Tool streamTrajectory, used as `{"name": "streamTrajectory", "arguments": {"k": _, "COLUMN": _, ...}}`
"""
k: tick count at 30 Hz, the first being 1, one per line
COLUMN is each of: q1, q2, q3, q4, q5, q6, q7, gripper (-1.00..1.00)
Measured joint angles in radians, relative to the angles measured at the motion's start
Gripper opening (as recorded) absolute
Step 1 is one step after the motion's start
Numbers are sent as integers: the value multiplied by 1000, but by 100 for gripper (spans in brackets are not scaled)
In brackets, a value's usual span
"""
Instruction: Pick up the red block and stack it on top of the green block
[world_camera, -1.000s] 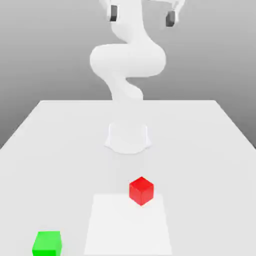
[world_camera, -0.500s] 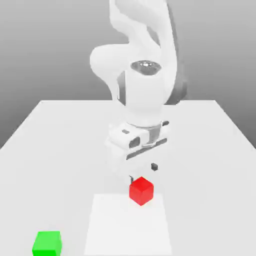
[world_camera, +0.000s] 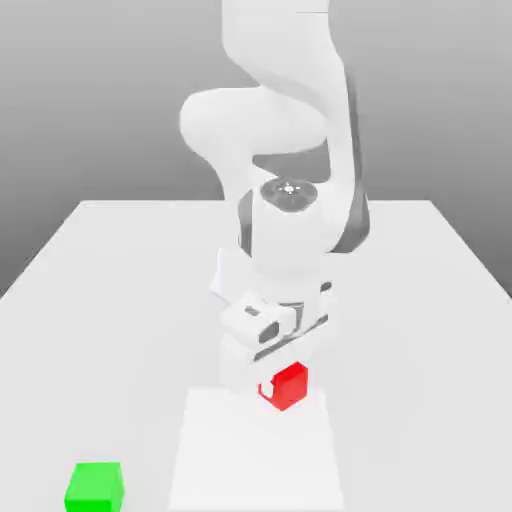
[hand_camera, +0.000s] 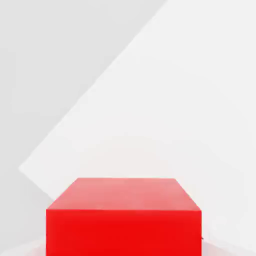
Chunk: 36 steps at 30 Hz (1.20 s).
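The red block (world_camera: 293, 386) sits on the white table at the far edge of a paler square patch; it also looms close in the hand view (hand_camera: 124, 217). My gripper (world_camera: 281, 382) has come straight down onto it, shut on the block, with one pale finger (world_camera: 266, 387) against the side toward the exterior view's left. The hand covers the block's top rear. The green block (world_camera: 96, 487) rests alone on the table, near the front at the exterior view's left, well apart from the arm.
The white table (world_camera: 420, 300) stretches wide on both sides. A paler square patch (world_camera: 255, 460) lies in front of the red block. My arm's white body (world_camera: 290, 240) rises behind the hand.
The arm swung down from high above to the red block. Its fingers, wide open half a second ago, have closed on the block. Neither block has shifted.
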Motion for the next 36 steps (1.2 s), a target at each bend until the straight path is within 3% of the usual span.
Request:
{"name": "streamTrajectory", "arguments": {"k": 9, "q1": -1, "q2": -242, "q3": -12, "q4": -27, "q5": -16, "q6": -217, "q7": 16, "gripper": -100}}
{"name": "streamTrajectory", "arguments": {"k": 17, "q1": -97, "q2": -116, "q3": -90, "q4": 238, "q5": 147, "q6": -355, "q7": 102, "gripper": -100}}
{"name": "streamTrajectory", "arguments": {"k": 26, "q1": -216, "q2": 77, "q3": -214, "q4": 564, "q5": 118, "q6": -499, "q7": 362, "gripper": -100}}
{"name": "streamTrajectory", "arguments": {"k": 31, "q1": -255, "q2": 236, "q3": -209, "q4": 627, "q5": 171, "q6": -408, "q7": 365, "gripper": -100}}
{"name": "streamTrajectory", "arguments": {"k": 32, "q1": -260, "q2": 257, "q3": -202, "q4": 629, "q5": 181, "q6": -390, "q7": 359, "gripper": 100}}
{"name": "streamTrajectory", "arguments": {"k": 36, "q1": -260, "q2": 257, "q3": -202, "q4": 629, "q5": 181, "q6": -390, "q7": 359, "gripper": 100}}
